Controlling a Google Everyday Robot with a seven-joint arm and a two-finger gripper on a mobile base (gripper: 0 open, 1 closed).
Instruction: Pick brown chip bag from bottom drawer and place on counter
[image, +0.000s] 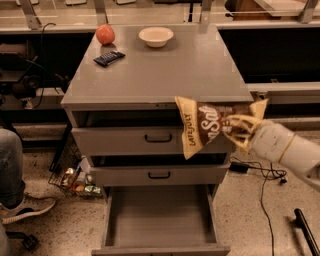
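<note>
The brown chip bag (207, 125) hangs in the air in front of the cabinet's top drawer, near the counter's front right edge. My gripper (236, 129) is shut on the bag's right end, with the white arm reaching in from the right. The bottom drawer (159, 212) is pulled out below and holds nothing I can see. The grey counter (165, 70) lies just above and behind the bag.
On the counter's far side sit a red apple (105, 34), a white bowl (156, 36) and a small dark blue candy bar (109, 58). A person's leg and shoe (20, 200) stand at the left. Cables (265, 175) run over the floor at the right.
</note>
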